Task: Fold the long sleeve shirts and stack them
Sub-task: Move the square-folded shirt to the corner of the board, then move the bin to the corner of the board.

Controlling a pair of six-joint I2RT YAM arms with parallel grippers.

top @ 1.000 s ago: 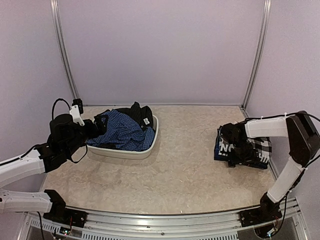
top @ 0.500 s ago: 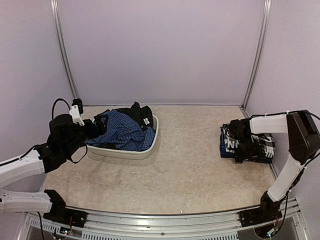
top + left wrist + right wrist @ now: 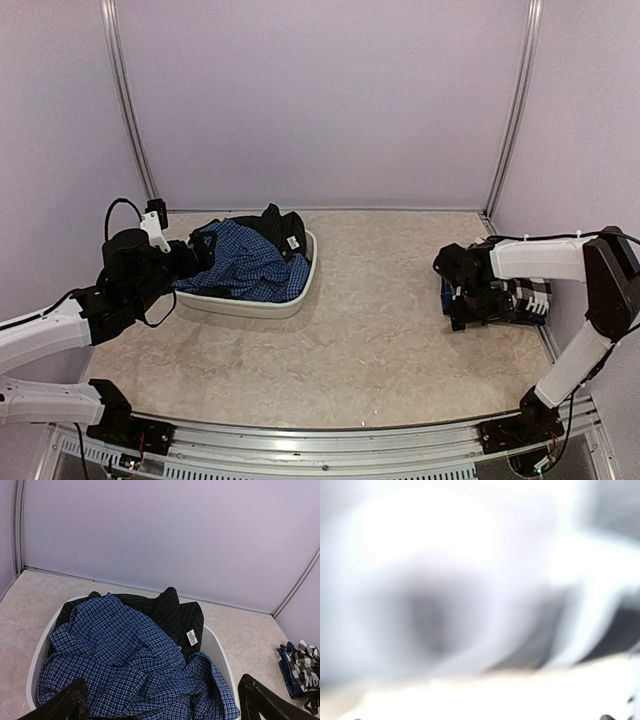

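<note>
A blue fine-check shirt (image 3: 245, 262) (image 3: 120, 660) lies crumpled in a white tub (image 3: 245, 305) (image 3: 215, 650), on top of a black shirt (image 3: 280, 228) (image 3: 172, 612). My left gripper (image 3: 198, 252) (image 3: 165, 707) hovers at the tub's left rim, open wide, with nothing between its fingers (image 3: 65, 705). A folded black-and-white check shirt (image 3: 532, 296) (image 3: 302, 667) lies at the right side of the table. My right gripper (image 3: 462, 298) sits low at that shirt's left edge and hides much of it. The right wrist view is a close blur of pale and dark cloth; the dark fingertips show far apart at its bottom corners.
The beige table (image 3: 370, 330) is walled by pale panels with metal posts (image 3: 505, 110) at the back corners. The folded shirt lies close to the right wall. A metal rail (image 3: 320, 440) runs along the near edge.
The folded check shirt has shifted a little toward the right wall. My right gripper went right with it, then came back to its left edge. The left arm has stayed still.
</note>
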